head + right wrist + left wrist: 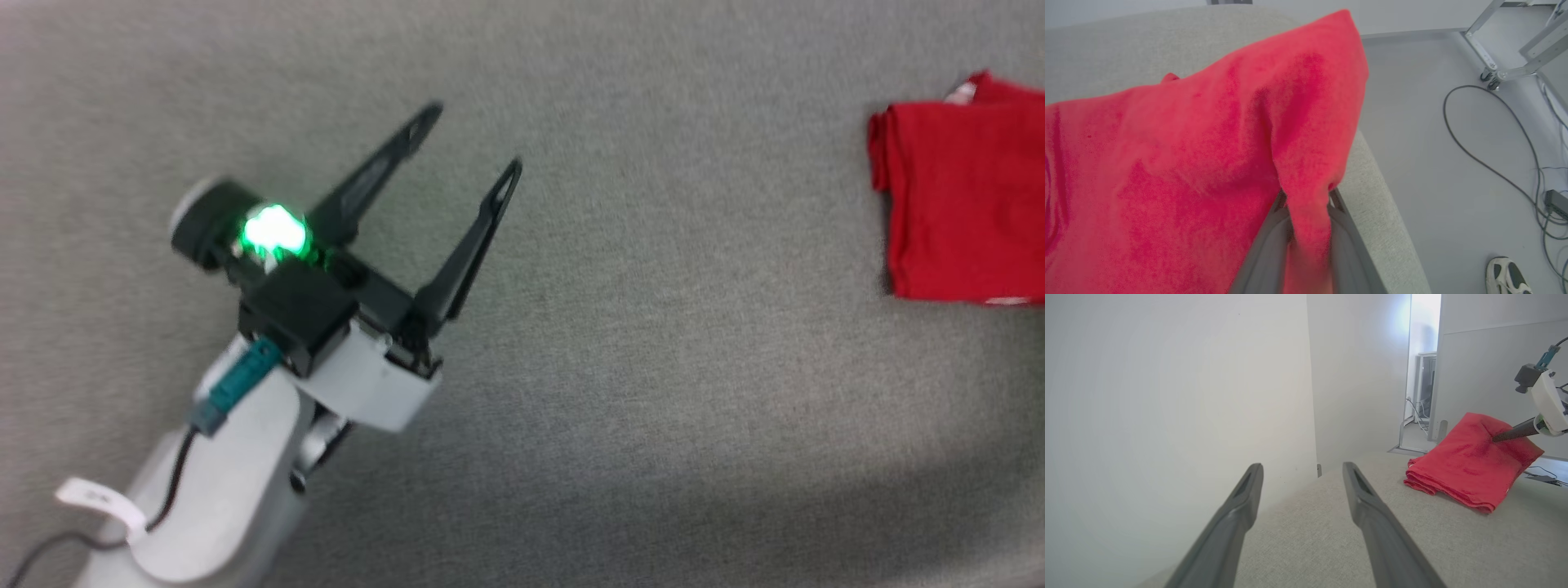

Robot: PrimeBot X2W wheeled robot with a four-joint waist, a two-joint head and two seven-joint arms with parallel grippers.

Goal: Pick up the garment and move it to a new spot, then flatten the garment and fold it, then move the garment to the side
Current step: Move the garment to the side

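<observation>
The garment [963, 196] lies folded as a plain red rectangle at the far right of the grey table, with a bit of white trim at its top corner. In the left wrist view the garment [1466, 465] is raised at its far side, where my right gripper [1494, 437] pinches it. In the right wrist view the right gripper [1308, 196] is shut on a ridge of the red garment [1188, 163], which hides its fingertips. My left gripper [473, 139] is open and holds nothing, well to the left of the garment; its fingers [1249, 490] hover above bare table.
The grey fabric table [620, 367] stretches between gripper and garment. Its edge [1372, 196] runs just beside the held corner. Beyond it on the floor are cables [1486, 163], a wheeled metal frame [1494, 77] and a person's shoe [1506, 275]. A white wall [1167, 396] stands close.
</observation>
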